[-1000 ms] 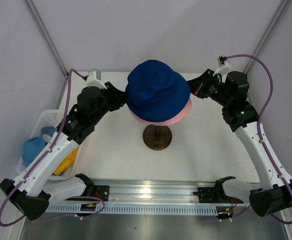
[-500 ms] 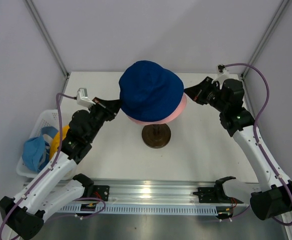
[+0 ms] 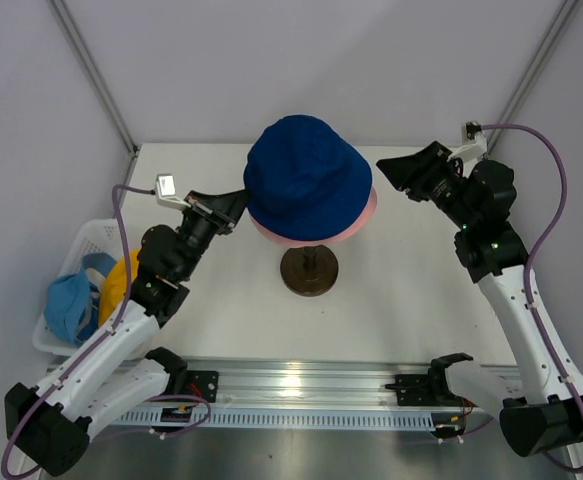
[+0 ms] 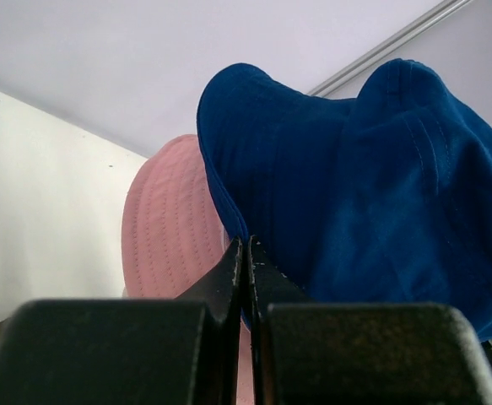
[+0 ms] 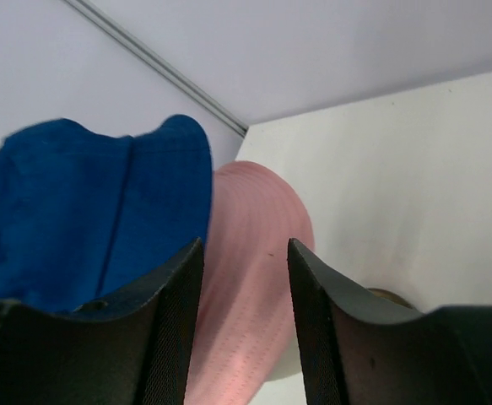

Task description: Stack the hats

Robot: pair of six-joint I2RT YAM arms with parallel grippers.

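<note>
Left gripper (image 4: 246, 246) closed on the navy blue hat's brim, right gripper (image 5: 244, 246) open and empty, we judge the limp, lightweight yellow hat (image 3: 118, 280) at left best pinched by its brim.

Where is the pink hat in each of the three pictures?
Top external: the pink hat peeks out as a rim under the navy blue hat, near the centre.
Left wrist: left of centre, just left of the navy blue hat.
Right wrist: lower centre, just right of the navy blue hat.
Shared landmark: the navy blue hat, always against the pink one.
</note>
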